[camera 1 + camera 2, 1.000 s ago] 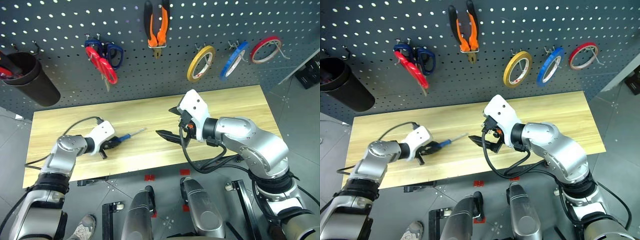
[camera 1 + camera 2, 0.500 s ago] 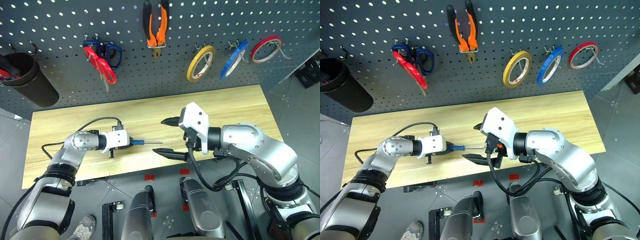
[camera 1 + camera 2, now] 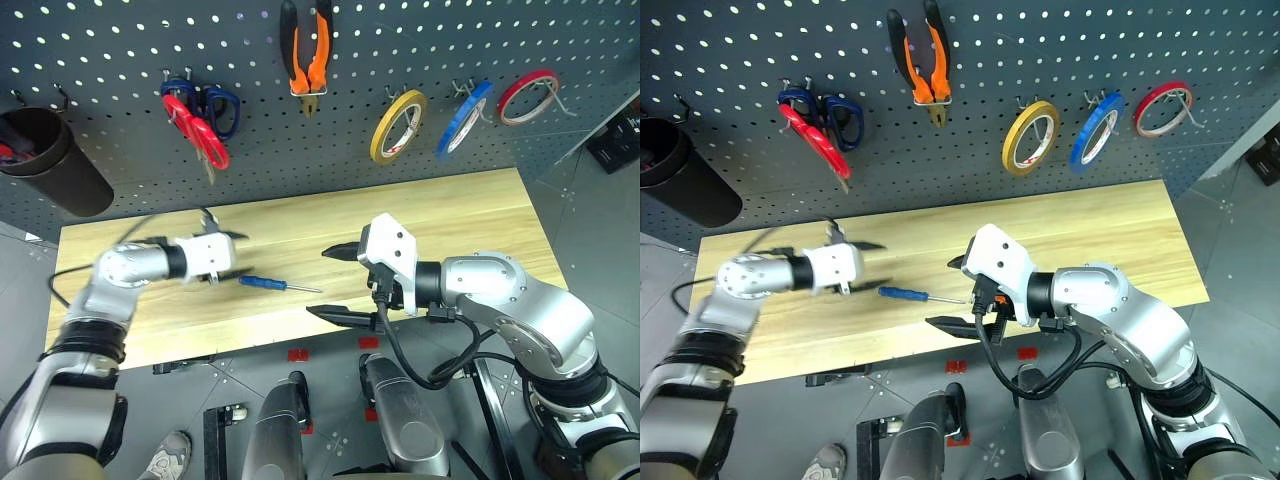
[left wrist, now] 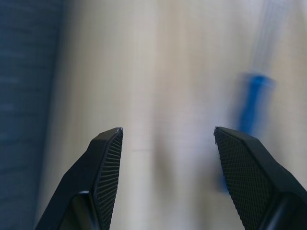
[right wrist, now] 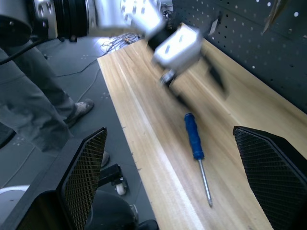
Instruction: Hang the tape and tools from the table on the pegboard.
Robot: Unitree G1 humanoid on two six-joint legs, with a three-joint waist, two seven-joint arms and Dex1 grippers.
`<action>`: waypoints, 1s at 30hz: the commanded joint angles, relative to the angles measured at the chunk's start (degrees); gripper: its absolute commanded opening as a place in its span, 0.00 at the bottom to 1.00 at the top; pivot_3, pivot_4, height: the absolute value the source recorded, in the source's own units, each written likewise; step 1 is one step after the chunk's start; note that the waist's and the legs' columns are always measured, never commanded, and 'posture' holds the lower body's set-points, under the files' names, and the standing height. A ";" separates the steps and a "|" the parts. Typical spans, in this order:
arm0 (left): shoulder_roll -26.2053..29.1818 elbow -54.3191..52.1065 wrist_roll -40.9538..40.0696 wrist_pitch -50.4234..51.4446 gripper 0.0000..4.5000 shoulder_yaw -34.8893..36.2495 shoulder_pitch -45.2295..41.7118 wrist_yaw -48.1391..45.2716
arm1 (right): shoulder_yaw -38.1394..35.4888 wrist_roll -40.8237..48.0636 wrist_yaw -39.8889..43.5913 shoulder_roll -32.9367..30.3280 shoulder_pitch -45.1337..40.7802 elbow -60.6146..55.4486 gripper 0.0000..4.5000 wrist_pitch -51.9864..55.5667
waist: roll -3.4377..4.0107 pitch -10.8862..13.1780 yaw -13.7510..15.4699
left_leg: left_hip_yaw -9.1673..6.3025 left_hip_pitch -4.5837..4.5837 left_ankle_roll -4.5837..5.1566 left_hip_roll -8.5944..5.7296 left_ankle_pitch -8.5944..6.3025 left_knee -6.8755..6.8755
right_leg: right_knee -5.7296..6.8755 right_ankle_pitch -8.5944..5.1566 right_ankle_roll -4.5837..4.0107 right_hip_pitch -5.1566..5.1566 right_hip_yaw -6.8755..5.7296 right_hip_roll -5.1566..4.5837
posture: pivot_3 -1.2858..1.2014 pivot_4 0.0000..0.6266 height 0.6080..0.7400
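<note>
1. Left eye view: slim blue-handled screwdriver (image 3: 262, 283) flat on the long light wood-plank desk (image 3: 470, 215), steel shaft pointing toward the right end effector (image 3: 338, 283), touching neither end effector.
2. Left end effector (image 3: 232, 254) just above and beside the screwdriver's handle end, black fingers apart, empty; left wrist view confirms a clear gap between the fingertips (image 4: 109, 143) with only bare wood and the blurred blue handle beyond.
3. Right end effector spread fully wide, one finger above the desk and one hanging past its near edge, nothing between them; the screwdriver's tip lies just short of it.
4. Already hanging on the large dark grey perforated pegboard (image 3: 120, 60): red-handled scissors (image 3: 200, 130), orange-and-black-handled pliers (image 3: 307, 50), thin yellow-tan tape roll (image 3: 400, 125). Beside them, blue-handled scissors (image 3: 225, 105), a blue tape ring (image 3: 465, 118) and a red tape ring (image 3: 528, 97), none part of the job.
5. Probably only the screwdriver left to hang.
6. Handling, as a judgement: light, rigid, no risk of breakage; round handle likely to roll on the planks and to twist within a loose pinch; thin smooth shaft likely slippery.
7. Best hold: across the thick blue handle near its middle, fingers square to its length, leaving the shaft free for threading into a holder.
</note>
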 commanded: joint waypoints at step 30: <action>-65.93 -43.49 -19.71 83.96 1.00 21.71 7.89 86.01 | -3.61 5.92 1.09 -4.54 0.27 -1.25 1.00 -0.07 | -0.33 0.46 1.74 | 0.07 -0.02 0.20 0.14 -0.08 0.35 | -0.51 0.54 0.45 0.55 0.02 0.32 | 0.35 0.72 1.00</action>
